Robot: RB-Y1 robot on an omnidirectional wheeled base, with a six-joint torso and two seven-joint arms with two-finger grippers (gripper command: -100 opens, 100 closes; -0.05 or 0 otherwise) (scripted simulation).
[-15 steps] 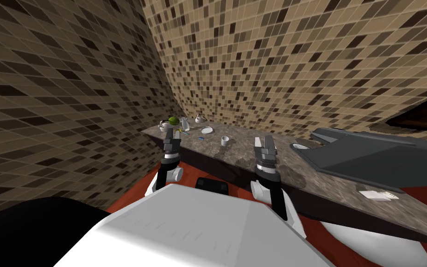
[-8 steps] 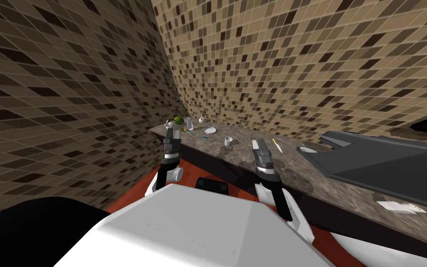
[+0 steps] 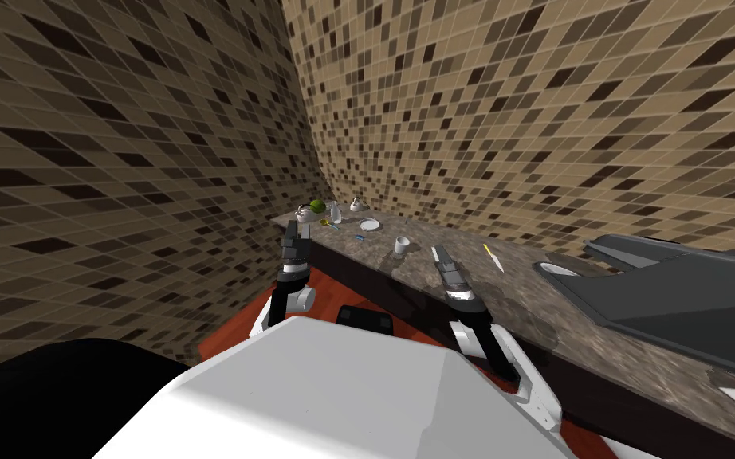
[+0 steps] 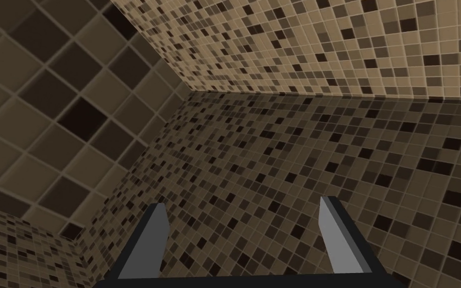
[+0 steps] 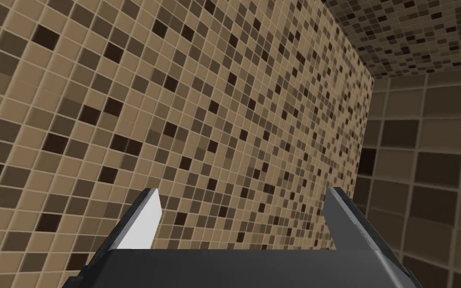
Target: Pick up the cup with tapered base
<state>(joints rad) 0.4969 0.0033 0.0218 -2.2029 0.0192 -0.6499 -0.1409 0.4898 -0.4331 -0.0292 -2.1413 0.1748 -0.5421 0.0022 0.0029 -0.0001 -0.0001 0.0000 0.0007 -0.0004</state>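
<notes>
A small white cup [image 3: 401,245] stands on the speckled stone counter [image 3: 469,279], toward its far end. My right gripper [image 3: 438,253] is raised over the counter's near edge, a short way right of the cup and apart from it. Its fingers [image 5: 144,220] stand wide open with nothing between them. My left gripper [image 3: 295,232] is held up beside the counter's left end, near the corner of the tiled walls. Its fingers [image 4: 152,240] are open and empty too.
At the counter's far end stand a white teapot [image 3: 355,205], a white plate [image 3: 369,225], a glass [image 3: 334,213], a green fruit [image 3: 317,206] and a second pot [image 3: 304,213]. A yellow-handled knife [image 3: 493,256] lies further right. A dark grey hood-like block [image 3: 677,287] overhangs the counter's right part. Red floor [image 3: 230,335] lies below.
My view has swung so the counter and its things have drifted right. The right gripper has turned and leaned toward the left, closer to the cup. The left arm has stayed put.
</notes>
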